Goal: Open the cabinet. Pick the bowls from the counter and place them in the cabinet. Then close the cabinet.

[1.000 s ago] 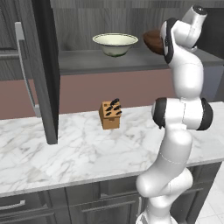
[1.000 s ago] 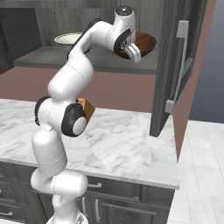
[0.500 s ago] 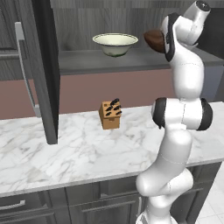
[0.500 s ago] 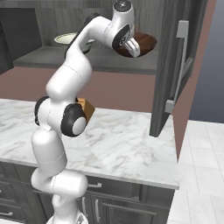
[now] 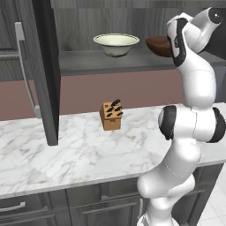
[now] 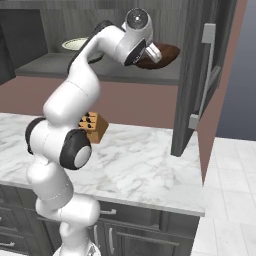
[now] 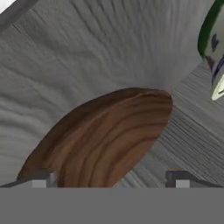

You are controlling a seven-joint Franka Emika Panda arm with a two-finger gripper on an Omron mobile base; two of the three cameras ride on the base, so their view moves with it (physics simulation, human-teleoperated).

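A big brown wooden bowl [image 7: 105, 140] sits on the grey wood floor of the cabinet [image 7: 87, 52]. We look at the bowl's outer side and see its curved stripes. The two dark fingertips [image 7: 41, 179] stand wide apart, one at each side of the bowl's near edge. Part of the cream-white bowl [image 7: 214, 48] peeks in, up and right of the brown bowl.

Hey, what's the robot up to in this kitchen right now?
The robot arm is putting bowls away in the open wall cabinet. Its gripper is open just in front of the brown wooden bowl, which sits on the cabinet shelf. The cream-white bowl is on that shelf too, off to the side. A small knife block stands on the marble counter. Both cabinet doors stand open, not yet shut.
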